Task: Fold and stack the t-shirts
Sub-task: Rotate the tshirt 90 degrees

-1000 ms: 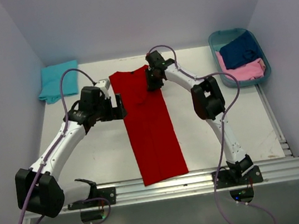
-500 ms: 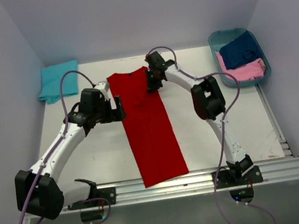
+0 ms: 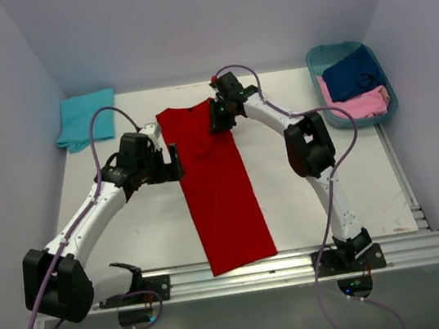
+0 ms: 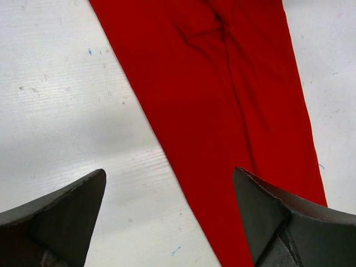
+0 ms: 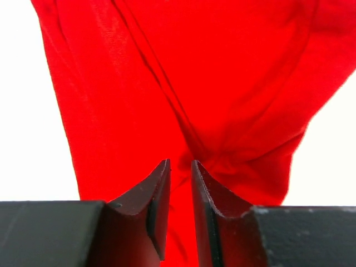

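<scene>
Red t-shirt (image 3: 221, 189) lies as a long soft strip; right claw (image 5: 180, 163) hovers over creased cloth.

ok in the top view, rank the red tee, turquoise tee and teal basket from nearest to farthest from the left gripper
1. red t-shirt, just beside the left gripper, on its right
2. turquoise t-shirt, far-left corner
3. teal basket, far-right corner

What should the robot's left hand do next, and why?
Probably lower the left gripper and pinch the edge of the red shirt. It hangs open astride that edge, while the right gripper hovers over the far end, so both could fold it.
</scene>
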